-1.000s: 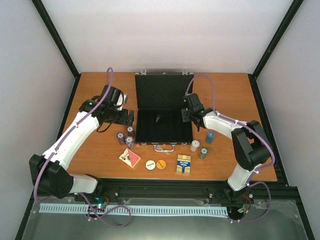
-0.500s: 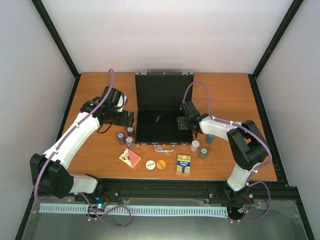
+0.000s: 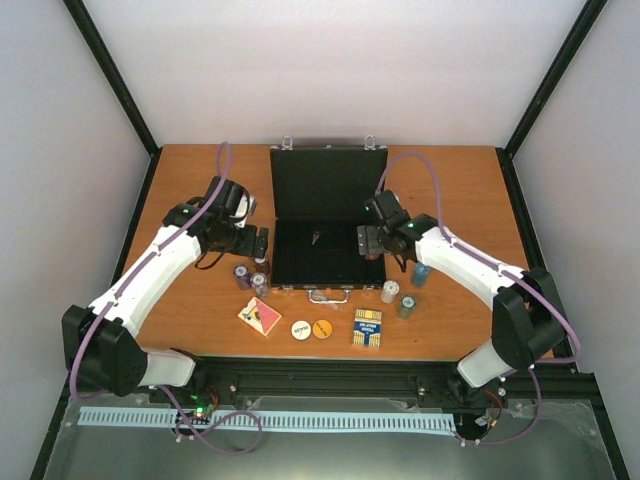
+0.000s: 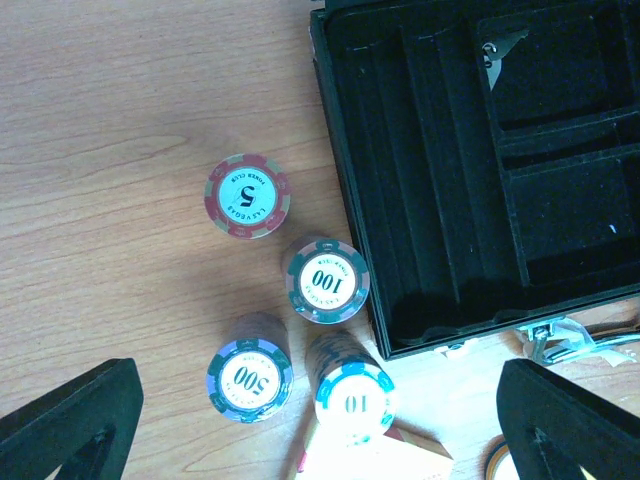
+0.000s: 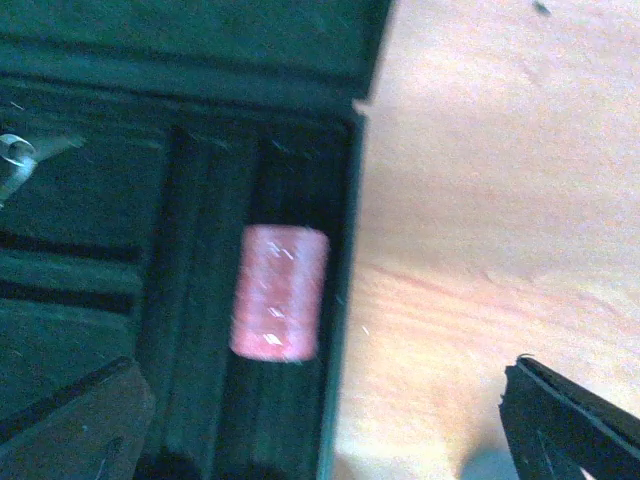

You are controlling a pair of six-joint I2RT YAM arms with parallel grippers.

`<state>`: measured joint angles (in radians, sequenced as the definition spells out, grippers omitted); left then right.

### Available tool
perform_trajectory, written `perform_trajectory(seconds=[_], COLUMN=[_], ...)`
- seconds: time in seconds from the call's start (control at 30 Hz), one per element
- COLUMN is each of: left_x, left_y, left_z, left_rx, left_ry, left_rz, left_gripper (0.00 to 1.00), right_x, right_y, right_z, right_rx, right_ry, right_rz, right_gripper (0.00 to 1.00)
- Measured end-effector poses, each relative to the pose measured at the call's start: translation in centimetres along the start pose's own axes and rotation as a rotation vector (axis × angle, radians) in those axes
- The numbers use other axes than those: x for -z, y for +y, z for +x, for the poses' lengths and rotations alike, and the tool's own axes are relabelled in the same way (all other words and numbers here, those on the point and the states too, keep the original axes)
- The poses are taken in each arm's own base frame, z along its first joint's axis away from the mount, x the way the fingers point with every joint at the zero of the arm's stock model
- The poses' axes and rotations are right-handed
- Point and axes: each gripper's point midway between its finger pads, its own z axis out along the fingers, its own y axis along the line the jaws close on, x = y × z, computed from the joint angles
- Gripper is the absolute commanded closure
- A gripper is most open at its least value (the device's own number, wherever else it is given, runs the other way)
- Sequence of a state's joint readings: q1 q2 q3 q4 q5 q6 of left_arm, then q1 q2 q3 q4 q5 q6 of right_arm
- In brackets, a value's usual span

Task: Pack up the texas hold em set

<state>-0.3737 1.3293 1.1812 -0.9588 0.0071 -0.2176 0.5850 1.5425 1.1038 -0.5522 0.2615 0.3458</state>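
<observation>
One red chip stack (image 5: 280, 292) | on side | axis along case (image 5: 90, 210) groove

2 white arms (image 3: 150, 270) with black joints (image 3: 100, 355), purple cables (image 3: 222, 160), black hands (image 3: 260, 240).

Wooden table (image 3: 180, 180) bears open black case (image 3: 328, 185), chip stacks (image 3: 250, 276), card decks (image 3: 368, 327), discs (image 3: 300, 328).

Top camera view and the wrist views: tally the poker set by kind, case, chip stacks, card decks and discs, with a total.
Case: 1
Chip stacks: 8 (4 left of the case, 3 right of it, 1 pink stack lying inside)
Card decks: 2
Discs: 2 (1 white, 1 orange)
Total: 13
</observation>
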Motion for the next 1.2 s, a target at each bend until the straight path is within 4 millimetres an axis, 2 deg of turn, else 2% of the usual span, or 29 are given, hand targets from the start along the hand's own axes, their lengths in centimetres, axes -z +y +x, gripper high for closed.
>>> perform_trajectory(seconds=[0.17, 0.33, 0.43, 0.63, 1.0, 1.07, 1.2], left_x=[-0.3, -0.5, -0.5, -0.8, -1.1, -1.2, -1.3], left_y=[0.0, 0.0, 0.0, 0.0, 0.0, 0.0, 0.1], left_z=[0.1, 0.2, 0.2, 0.3, 0.4, 0.5, 0.7], left_rx=[0.0, 0.0, 0.0, 0.0, 0.0, 0.0, 0.0], left_ry=[0.011, 0.017, 0.019, 0.027, 0.038, 0.04, 0.047], left_rz=[-0.001, 0.001, 0.002, 0.001, -0.003, -0.003, -0.004], left_gripper=[0.0, 0.0, 0.0, 0.0, 0.0, 0.0, 0.0], right_x=[1.1, 0.4, 0.0, -0.6, -2.4, -2.6, -2.9], right_y=[-2.8, -6.6, -8.5, -9.4, -10.0, -9.9, -9.6], right_z=[3.1, 7.7, 9.6, 10.1, 12.1, 12.1, 12.1], right_rx=[-0.013, -0.066, -0.114, -0.152, -0.176, -0.181, -0.185], right_ry=[0.115, 0.255, 0.314, 0.335, 0.395, 0.392, 0.379], right_rz=[0.117, 0.219, 0.255, 0.259, 0.249, 0.239, 0.225], right_gripper=[0.05, 0.11, 0.14, 0.16, 0.33, 0.4, 0.68])
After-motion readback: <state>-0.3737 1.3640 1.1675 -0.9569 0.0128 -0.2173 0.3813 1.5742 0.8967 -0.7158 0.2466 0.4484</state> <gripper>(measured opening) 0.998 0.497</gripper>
